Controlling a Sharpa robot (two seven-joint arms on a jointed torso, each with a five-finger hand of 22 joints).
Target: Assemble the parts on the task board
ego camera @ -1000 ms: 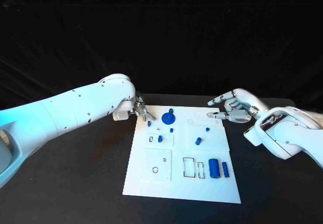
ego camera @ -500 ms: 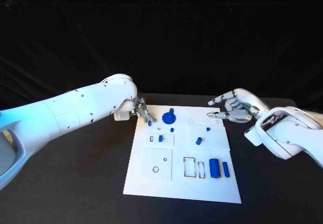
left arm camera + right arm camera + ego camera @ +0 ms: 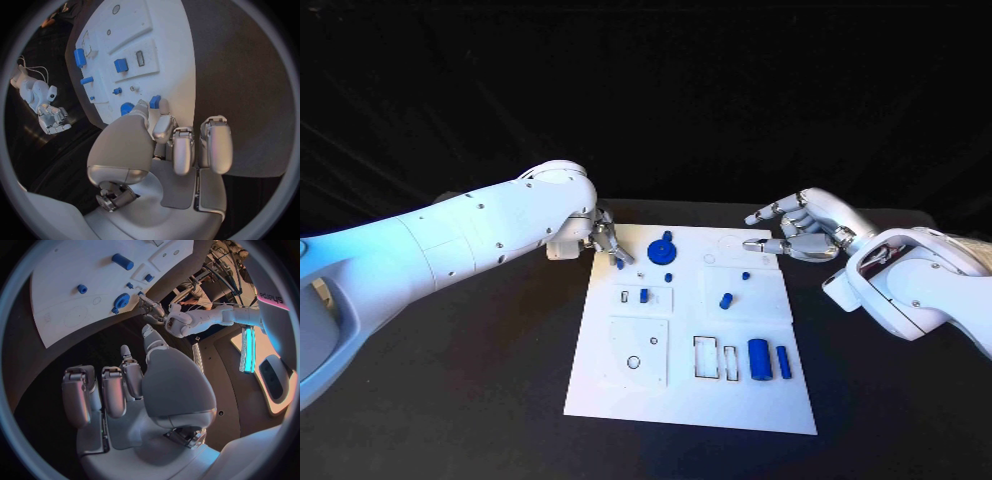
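Head view has your left hand (image 3: 606, 240) parked at the board's (image 3: 687, 415) far-left corner, fingertips right by a small blue part (image 3: 620, 264). Can't tell if it's pinching that or just touching it. Makes sense as the next pick, I'd guess. Your right hand (image 3: 798, 230) hovers off the far-right corner, fingers apart and holding nothing, probably keeping clear. The other parts sit on the board.

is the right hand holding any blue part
No, the right hand hovers by the task board's far right corner, fingers apart, nothing in them.
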